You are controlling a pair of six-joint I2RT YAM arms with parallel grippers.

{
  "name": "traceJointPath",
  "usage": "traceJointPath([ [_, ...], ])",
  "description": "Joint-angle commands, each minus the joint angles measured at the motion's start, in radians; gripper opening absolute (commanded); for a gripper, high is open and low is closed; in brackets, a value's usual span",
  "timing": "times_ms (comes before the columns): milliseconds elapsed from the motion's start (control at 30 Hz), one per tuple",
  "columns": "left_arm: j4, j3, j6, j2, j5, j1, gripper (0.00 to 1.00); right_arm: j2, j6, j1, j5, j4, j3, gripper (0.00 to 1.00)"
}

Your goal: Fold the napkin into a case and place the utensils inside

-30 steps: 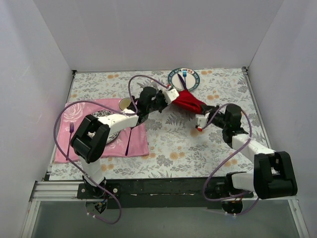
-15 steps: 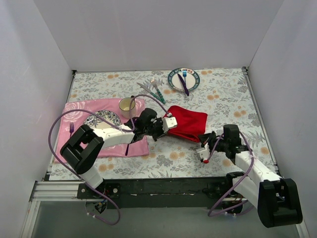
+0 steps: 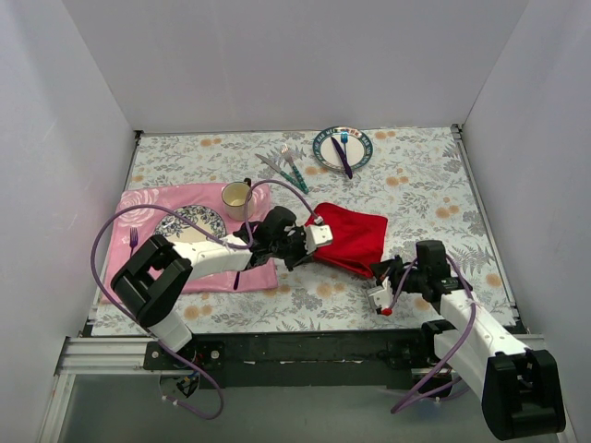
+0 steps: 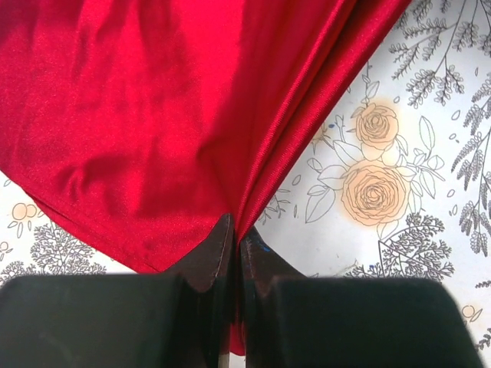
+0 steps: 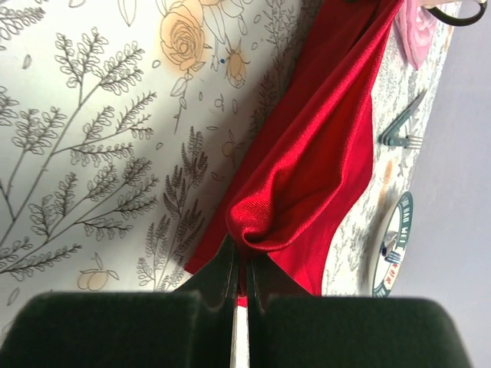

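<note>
The red napkin lies spread between my two grippers on the flowered tablecloth. My left gripper is shut on its left edge; in the left wrist view the cloth is pinched between the jaws of that gripper. My right gripper is shut on the napkin's near right corner; in the right wrist view the cloth bunches at the tips of that gripper. The teal-handled fork and knife lie on the table at the back, apart from both grippers.
A pink placemat at the left holds a patterned plate, a purple knife and a purple fork. A cup stands at its far corner. A round plate with blue and purple utensils sits at the back.
Both grippers have pulled the napkin from near the back plate toward the front of the table. It has gone from a bunched strip to a spread cloth. Both arms drew back about equally.
</note>
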Motion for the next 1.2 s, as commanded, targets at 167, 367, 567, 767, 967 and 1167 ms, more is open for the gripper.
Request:
traceJointPath([
  [167,-0.107,-0.004,0.079,-0.033,-0.035,-0.015,0.0,-0.031,-0.311,0.0,-0.023,-0.345,0.027,0.5],
  [367,-0.133,-0.01,0.093,-0.023,-0.056,-0.035,0.0,-0.092,-0.215,0.012,-0.052,-0.563,0.165,0.84],
  [567,-0.168,-0.01,0.073,-0.036,-0.058,-0.06,0.21,-0.097,0.168,0.012,-0.041,-0.544,0.288,0.88],
  [767,-0.216,0.046,-0.011,-0.138,-0.03,-0.06,0.62,0.044,0.877,0.004,0.06,-0.292,0.454,0.86],
  [967,-0.253,0.124,-0.212,-0.22,-0.001,0.019,0.68,0.354,1.274,-0.036,0.0,-0.341,0.691,0.74],
  [1167,-0.277,0.272,-0.543,-0.113,0.008,0.191,0.7,0.578,1.471,-0.025,-0.101,-0.292,0.849,0.33],
])
